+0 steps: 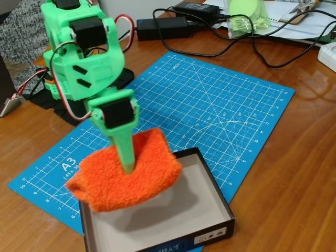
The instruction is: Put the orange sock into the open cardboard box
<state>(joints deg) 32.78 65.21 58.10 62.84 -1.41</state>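
One bright orange fuzzy sock [128, 176] hangs spread above the rear edge of the shallow black-walled cardboard box [210, 176], casting a shadow on its grey inside; the green arm's gripper [127, 167] holds it, a finger pressed into the cloth; beneath lie a blue cutting mat [220, 105] and brown wooden table [294, 173].

A blue gridded cutting mat [210, 105] lies flat on the brown wooden table [294, 173]. All positions below are given relative to this mat in the fixed view. The shallow black-walled cardboard box [207, 210] sits at its near edge, partly on it. The fuzzy orange sock [126, 181] is raised over the box's left half and the mat's near left part. The green arm's base [79, 58] stands at the far left corner. Black power adapters [163, 27] and cables lie behind its far edge.
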